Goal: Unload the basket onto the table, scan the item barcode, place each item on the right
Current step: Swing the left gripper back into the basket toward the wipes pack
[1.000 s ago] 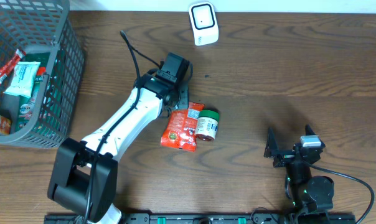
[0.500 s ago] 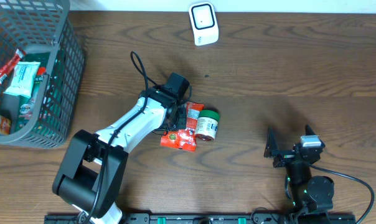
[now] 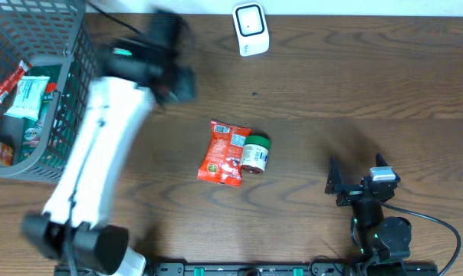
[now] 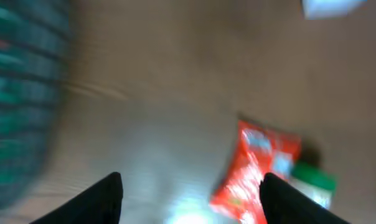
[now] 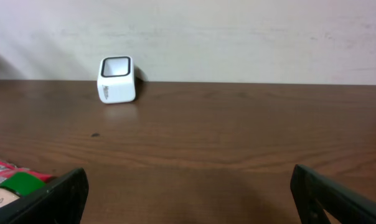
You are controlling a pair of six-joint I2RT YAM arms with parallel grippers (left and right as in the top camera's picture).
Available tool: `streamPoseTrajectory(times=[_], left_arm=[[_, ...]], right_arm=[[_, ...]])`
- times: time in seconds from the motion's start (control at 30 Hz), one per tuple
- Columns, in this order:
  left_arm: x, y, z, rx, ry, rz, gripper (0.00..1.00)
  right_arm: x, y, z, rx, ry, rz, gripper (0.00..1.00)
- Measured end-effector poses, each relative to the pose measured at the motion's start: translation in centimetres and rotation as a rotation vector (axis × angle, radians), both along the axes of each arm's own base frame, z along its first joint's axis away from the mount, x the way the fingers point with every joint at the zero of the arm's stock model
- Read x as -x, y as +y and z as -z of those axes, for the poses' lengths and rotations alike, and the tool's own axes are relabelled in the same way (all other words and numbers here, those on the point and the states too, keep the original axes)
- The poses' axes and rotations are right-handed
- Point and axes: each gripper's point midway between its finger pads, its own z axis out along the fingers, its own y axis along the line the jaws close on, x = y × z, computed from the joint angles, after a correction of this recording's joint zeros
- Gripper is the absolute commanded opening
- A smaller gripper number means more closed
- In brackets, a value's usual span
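Near the basket [image 3: 78, 92], your left tool [image 4: 191, 180] hangs open and empty, probably after another item; the red packet [image 3: 225, 151] lies on the surface [image 3: 331, 92] touching the green-lidded jar [image 3: 255, 152], well apart from the scanner [image 3: 249, 29], right tool [image 5: 188, 186] parked open.

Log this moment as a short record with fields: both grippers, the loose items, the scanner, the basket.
left gripper: open, nothing between its fingers, view blurred by motion
right gripper: open, empty, well above the table
red pouch: lying flat mid-table, not held
green-lidded jar: on its side, against the pouch on the right arm's side
scanner: white, at the far edge, apart from both items
basket: grey, far left corner, holds several packets
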Motion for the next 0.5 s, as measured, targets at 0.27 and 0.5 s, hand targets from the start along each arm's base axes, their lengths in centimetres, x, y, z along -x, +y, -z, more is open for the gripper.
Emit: streamPoseTrajectory(times=[0.27,0.5], left_arm=[[-1.7,15.5,-10.6,-0.134,-0.342,-0.388,0.87],[-2.2,25.2,-7.7,-0.239,-0.271,-0.544,0.97]], right_arm=[[0.0,0.0,0.0,0.0,0.0,0.0,0.99],[0.0,0.0,0.0,0.0,0.0,0.0,0.99]])
